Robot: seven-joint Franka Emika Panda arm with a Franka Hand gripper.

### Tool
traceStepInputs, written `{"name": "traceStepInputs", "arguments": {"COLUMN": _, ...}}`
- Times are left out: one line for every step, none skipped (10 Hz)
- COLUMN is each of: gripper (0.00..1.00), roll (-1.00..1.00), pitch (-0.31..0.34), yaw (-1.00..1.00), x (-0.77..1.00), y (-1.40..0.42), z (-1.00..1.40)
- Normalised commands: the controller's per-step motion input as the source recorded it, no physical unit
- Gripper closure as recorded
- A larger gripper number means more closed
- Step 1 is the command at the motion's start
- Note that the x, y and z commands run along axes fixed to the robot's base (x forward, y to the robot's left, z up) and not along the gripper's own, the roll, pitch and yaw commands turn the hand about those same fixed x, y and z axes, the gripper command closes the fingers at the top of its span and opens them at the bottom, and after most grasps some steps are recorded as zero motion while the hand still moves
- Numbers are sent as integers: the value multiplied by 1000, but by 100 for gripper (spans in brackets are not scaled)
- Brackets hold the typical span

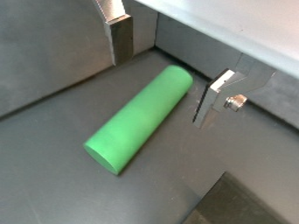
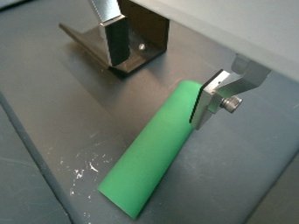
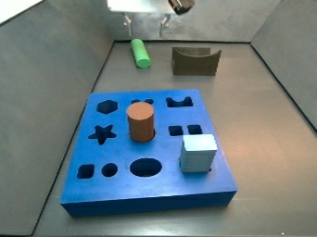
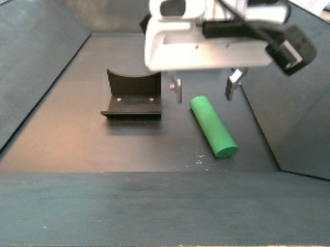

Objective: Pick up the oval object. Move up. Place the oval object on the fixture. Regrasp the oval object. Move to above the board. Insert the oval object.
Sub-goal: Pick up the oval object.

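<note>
Both pincer (image 4: 204, 90) fingers astride oval object (image 4: 214, 124)

Gripper (image 4: 204, 90) hung well above the floor w/ fingers spread, green peg (image 4: 214, 124) lying flat beneath, bare floor on both sides of it. Fixture (image 4: 131, 96) stood near the peg, a gap between. Back wall rose close behind. Board (image 3: 148, 148) lay well apart.
</note>
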Motion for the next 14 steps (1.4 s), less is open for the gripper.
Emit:
{"name": "traceStepInputs", "arguments": {"gripper": 0, "roll": -21, "pitch": 23, "yaw": 34, "x": 91, "y": 37, "z": -1000}}
{"name": "traceStepInputs", "arguments": {"gripper": 0, "roll": -19, "pitch": 19, "yaw": 40, "x": 69, "y": 34, "z": -1000}}
{"name": "traceStepInputs", "arguments": {"gripper": 0, "roll": 0, "pitch": 0, "yaw": 20, "x": -14, "y": 0, "z": -1000}}
{"name": "traceStepInputs", "arguments": {"gripper": 0, "roll": -24, "pitch": -20, "yaw": 49, "x": 0, "y": 54, "z": -1000}}
{"name": "traceStepInputs", "arguments": {"gripper": 0, "roll": -17, "pitch": -53, "yaw": 29, "x": -34, "y": 49, "z": -1000}}
{"name": "traceStepInputs", "arguments": {"gripper": 0, "roll": 0, "pitch": -74, "yaw": 14, "x": -83, "y": 11, "z": -1000}}
{"name": "traceStepInputs", "arguments": {"gripper": 0, "roll": -17, "pitch": -81, "yaw": 43, "x": -40, "y": 29, "z": -1000}}
{"name": "traceStepInputs", "arguments": {"gripper": 0, "roll": -39, "pitch": -120, "yaw": 31, "x": -97, "y": 37, "z": -949}}
{"name": "traceStepInputs", "arguments": {"gripper": 0, "roll": 31, "pitch": 0, "yaw": 0, "x": -26, "y": 0, "z": 0}}
{"name": "traceStepInputs", "arguments": {"gripper": 0, "roll": 4, "pitch": 0, "yaw": 0, "x": 0, "y": 0, "z": 0}}
{"name": "traceStepInputs", "arguments": {"gripper": 100, "roll": 0, "pitch": 0, "yaw": 0, "x": 0, "y": 0, "z": 0}}
{"name": "traceStepInputs", "arguments": {"gripper": 100, "roll": 0, "pitch": 0, "yaw": 0, "x": 0, "y": 0, "z": 0}}
{"name": "traceStepInputs", "arguments": {"gripper": 100, "roll": 0, "pitch": 0, "yaw": 0, "x": 0, "y": 0, "z": 0}}
{"name": "traceStepInputs", "arguments": {"gripper": 100, "roll": 0, "pitch": 0, "yaw": 0, "x": 0, "y": 0, "z": 0}}
